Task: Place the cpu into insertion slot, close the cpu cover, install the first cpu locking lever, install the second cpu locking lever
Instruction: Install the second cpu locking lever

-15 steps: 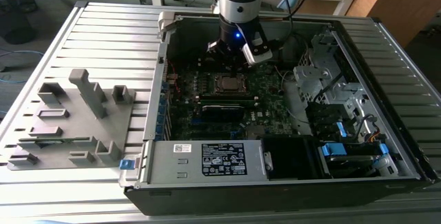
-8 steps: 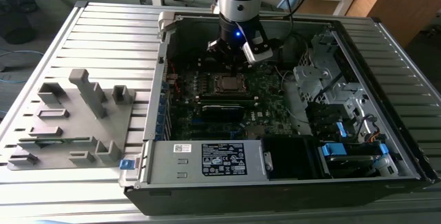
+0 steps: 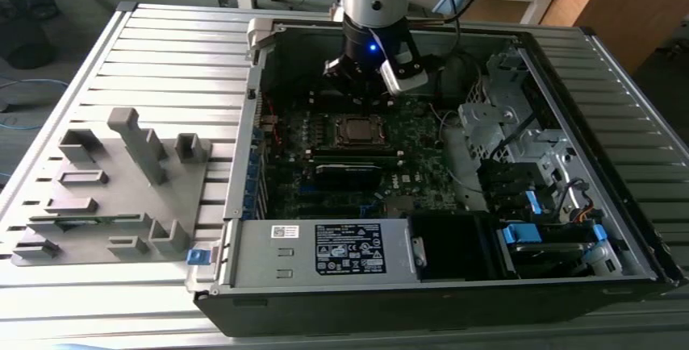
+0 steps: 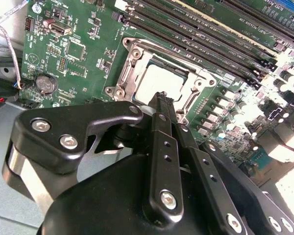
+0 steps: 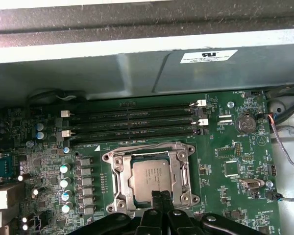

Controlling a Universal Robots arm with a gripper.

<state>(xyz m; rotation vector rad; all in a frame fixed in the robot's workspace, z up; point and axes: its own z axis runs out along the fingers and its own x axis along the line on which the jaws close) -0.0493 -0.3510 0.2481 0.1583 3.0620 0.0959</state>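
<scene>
Hovering at cover edge: pincer [image 5: 159,197] closed, empty. Cpu [image 5: 152,177] seated in insertion slot [image 5: 121,172], cpu cover [image 5: 181,172] lying down over it. Judgement: press cover flat, stay square.

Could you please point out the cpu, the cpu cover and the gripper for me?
cpu [image 5: 149,177]: first wrist view, middle of its metal top.
cpu cover [image 5: 119,182]: first wrist view, frame's side bar.
gripper [image 4: 162,100]: second wrist view, at the fingertips.

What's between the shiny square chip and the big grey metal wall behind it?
In the first wrist view, long black memory slots on the green circuit board lie between the silver-grey square chip and the grey metal case wall.
</scene>
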